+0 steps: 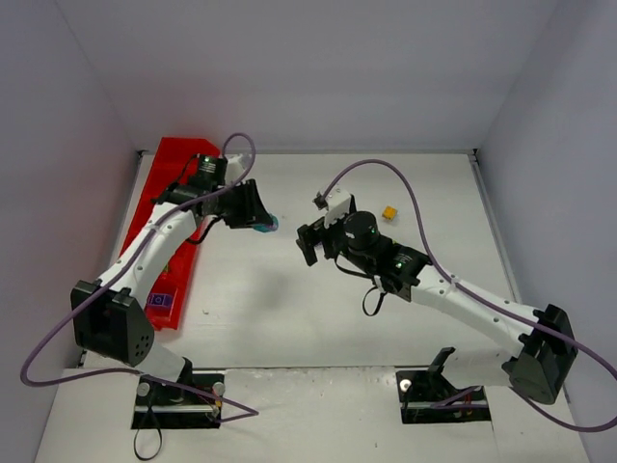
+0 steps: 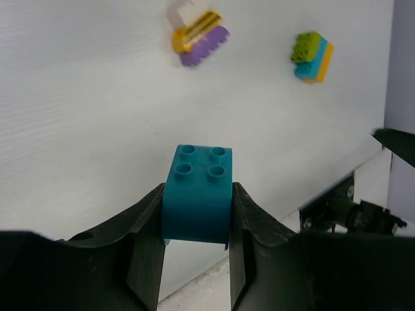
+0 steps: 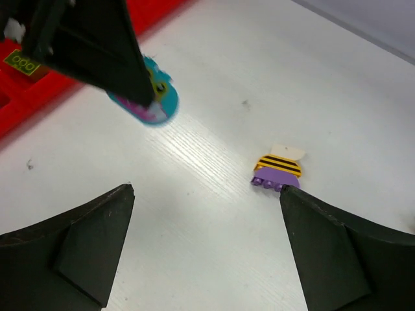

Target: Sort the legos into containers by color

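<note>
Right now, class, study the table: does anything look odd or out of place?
Yes. A purple, yellow and white stack and a lime, teal and orange stack lie on the white table with their bricks joined, so neither can be sorted by colour as it is.

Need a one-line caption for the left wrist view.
Left gripper clamps a teal four-stud brick over the table; purple-yellow stack and lime-teal-orange stack beyond.

top: high overhead | wrists: close, downward | both share striped brick (image 2: 198, 40) (image 3: 277, 172)
</note>
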